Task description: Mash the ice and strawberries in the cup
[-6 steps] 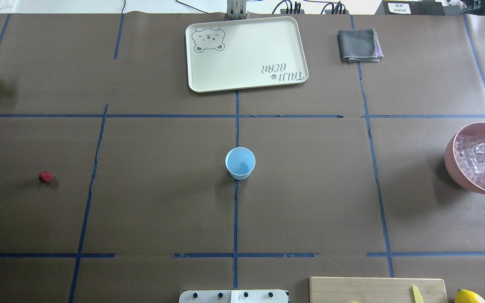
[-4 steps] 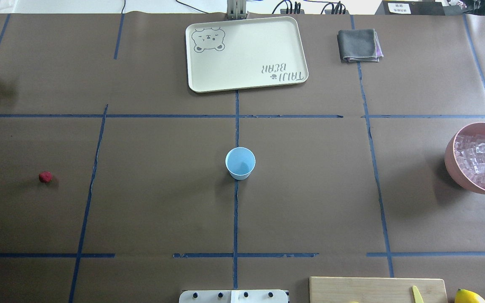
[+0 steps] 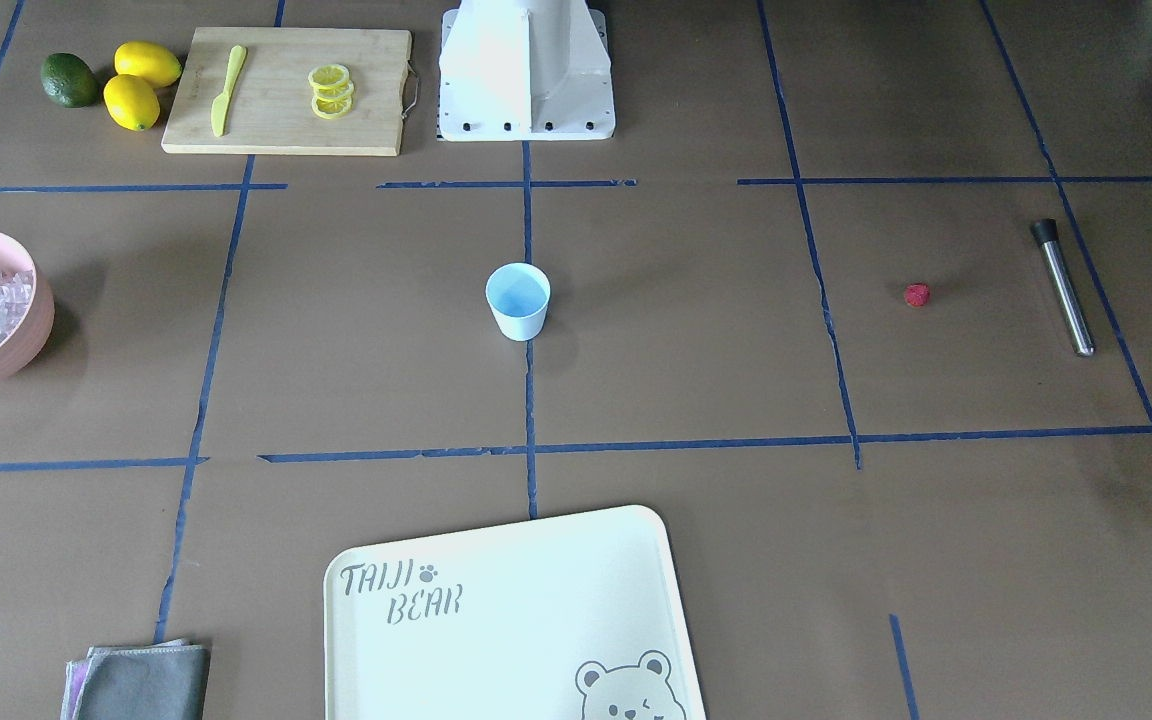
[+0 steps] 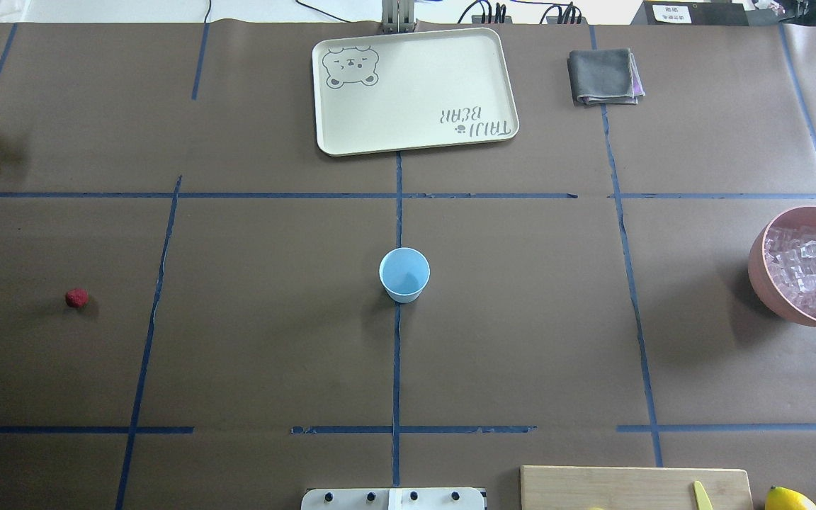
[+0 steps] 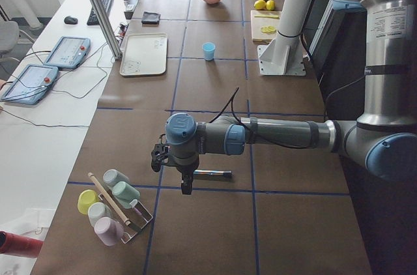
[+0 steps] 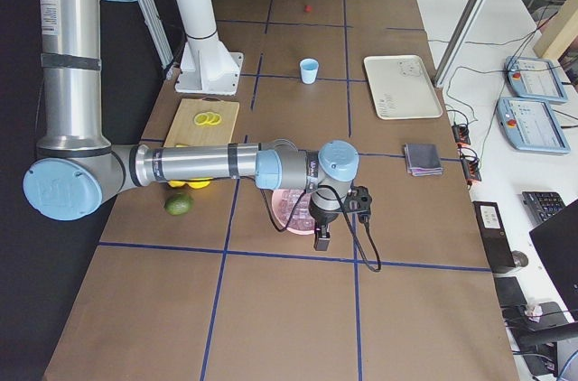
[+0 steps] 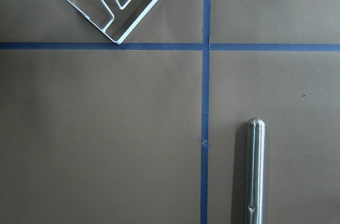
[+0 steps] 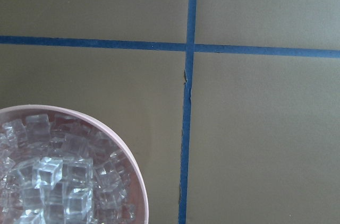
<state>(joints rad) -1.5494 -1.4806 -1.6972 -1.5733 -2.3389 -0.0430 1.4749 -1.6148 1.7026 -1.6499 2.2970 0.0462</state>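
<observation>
- Two ends of the counter: the left end effector hangs over one, the right end effector over the other; released or clenched, I cannot tell.
- Mid-counter, the cup stands upright.
- Well to its left lies the strawberry; far right, ice fills the bowl.
- Farthest: the tray.

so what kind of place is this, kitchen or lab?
Likely a robot lab workcell, not a kitchen: blue tape grid on a paper-covered table, a robot arm, and teach pendants on a side desk. The cup and ice look like staged props.
</observation>
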